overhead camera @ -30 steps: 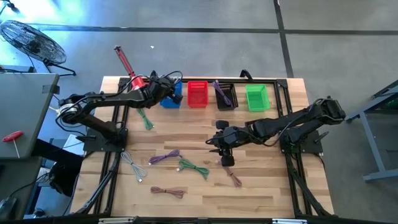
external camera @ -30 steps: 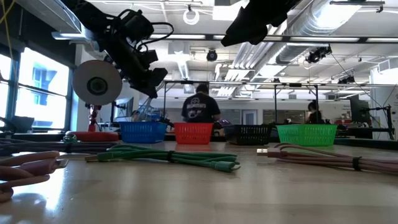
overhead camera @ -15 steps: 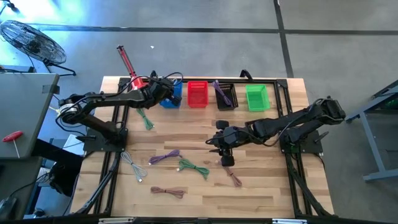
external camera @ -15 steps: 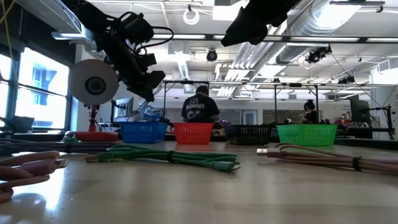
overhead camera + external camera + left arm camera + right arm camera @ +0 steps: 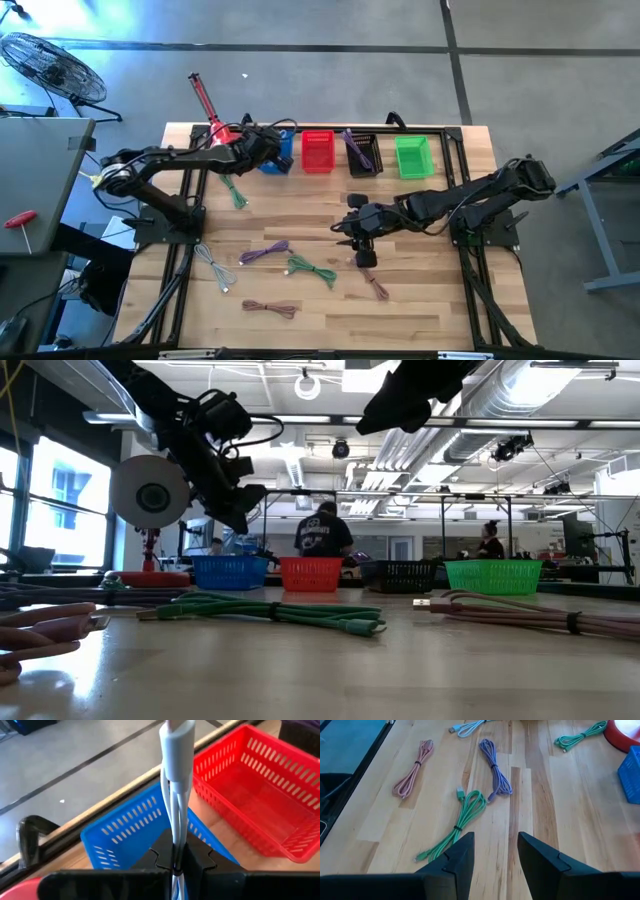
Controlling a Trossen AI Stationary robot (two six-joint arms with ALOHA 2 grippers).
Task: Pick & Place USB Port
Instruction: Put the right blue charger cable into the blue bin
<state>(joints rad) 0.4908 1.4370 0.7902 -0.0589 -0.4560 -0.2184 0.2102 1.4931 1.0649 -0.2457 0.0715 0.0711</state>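
Now left tool (image 5: 176, 862) (pinching a pale-blue cable (image 5: 176, 780)) slightly nearer the blue basket (image 5: 125, 827); right tool (image 5: 495, 852) spread, unmoved.

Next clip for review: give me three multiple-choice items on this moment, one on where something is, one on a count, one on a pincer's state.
1. The left pincer is above which basket?
A. green
B. blue
C. black

2. How many baskets stand in the row along the table's far edge?
A. four
B. two
C. six

3. The right pincer is:
A. shut on a purple cable
B. shut on a basket rim
C. open and empty

Answers: 1 B, the left wrist view shows the blue basket under the pincer, which grips a pale blue cable. 2 A, the high view shows the blue one, a red basket, a black basket and a green basket. 3 C, only bare table shows between its spread fingers.
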